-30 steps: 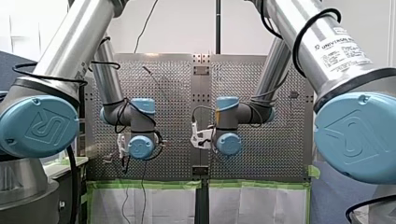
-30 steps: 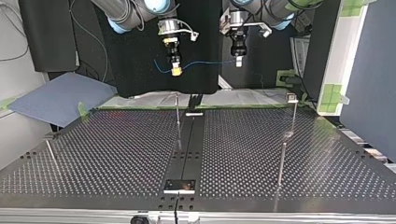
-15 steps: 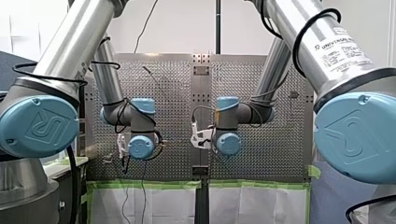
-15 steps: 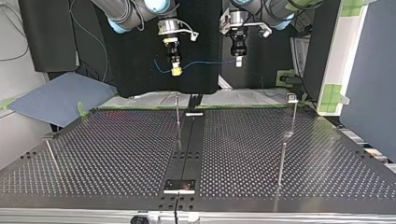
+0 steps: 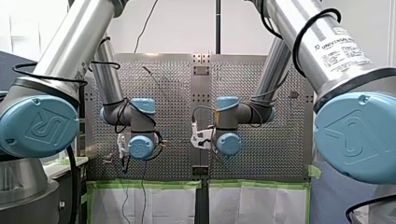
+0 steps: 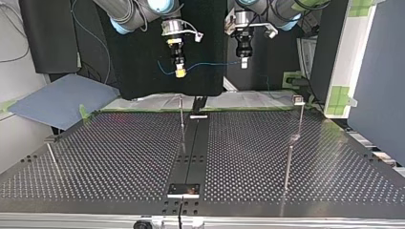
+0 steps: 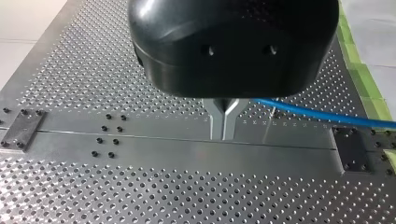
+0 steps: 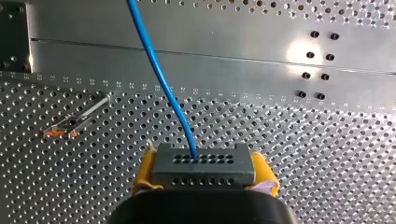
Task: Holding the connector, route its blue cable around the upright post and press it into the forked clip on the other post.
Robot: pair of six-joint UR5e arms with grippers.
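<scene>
In the top view my right gripper (image 6: 180, 71) hangs high above the table's far edge, its yellow pads shut on the grey connector (image 8: 204, 164). The blue cable (image 8: 161, 79) leaves the connector's top and runs ahead of the gripper. It spans across (image 6: 212, 64) to my left gripper (image 6: 244, 62), whose metal fingers (image 7: 223, 122) are closed together with the cable (image 7: 317, 113) coming out beside them. A thin upright post (image 6: 181, 113) stands near the table's far middle. A post with a small head (image 6: 299, 110) stands at the top view's right.
Another slim post (image 6: 287, 167) stands nearer the camera at the top view's right, and a leaning one (image 6: 52, 158) at its left. A flat centre rail (image 6: 192, 152) with a plate (image 6: 184, 190) splits the perforated table (image 6: 119, 157). A post with an orange mark (image 8: 77, 120) lies to the left of the connector.
</scene>
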